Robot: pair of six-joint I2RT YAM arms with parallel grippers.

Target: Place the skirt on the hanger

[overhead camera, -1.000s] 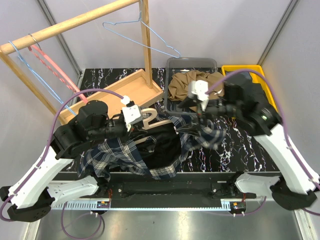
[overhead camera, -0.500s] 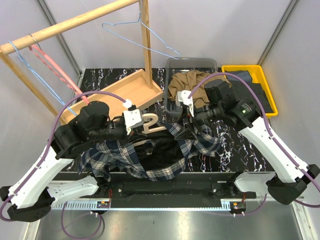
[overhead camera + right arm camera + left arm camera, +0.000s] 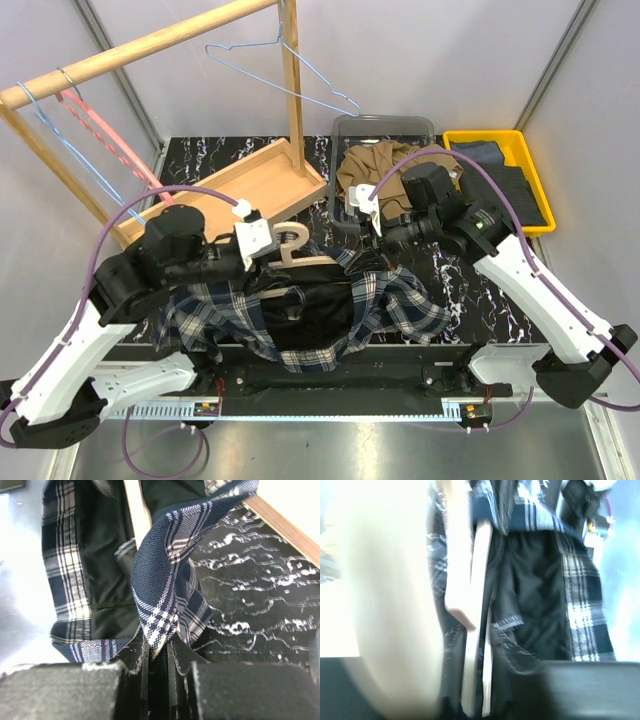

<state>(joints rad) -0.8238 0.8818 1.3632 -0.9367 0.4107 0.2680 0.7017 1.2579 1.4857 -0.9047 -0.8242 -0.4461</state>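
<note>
None of the task's own work shows as done. The skirt (image 3: 376,168) lies crumpled in the grey bin (image 3: 345,124) at upper centre of the top view, with neither arm touching it. The hanger (image 3: 322,72) hangs from the wooden rack (image 3: 130,45) near the top edge, bare and well apart from the skirt.

Both arms are busy lower down, at centre frame, with a plaid shirt (image 3: 412,300) spread over a wooden hanger (image 3: 300,262). The right gripper (image 3: 157,662) is clenched on a fold of the shirt's edge; its wrist view shows the cloth pinched between the fingers. The left gripper (image 3: 272,248) sits by the wooden hanger's hook. Its wrist view is blurred and washed out, so I cannot tell whether it grasps the hanger or has let go.

As I judge it, the whole task is left to do:
- free the arms from the shirt
- lift the skirt out of the bin
- bring the hanger within reach
- fit the skirt's waist onto it

The shirt covering the middle of the table may get in the way of laying the skirt flat.
</note>
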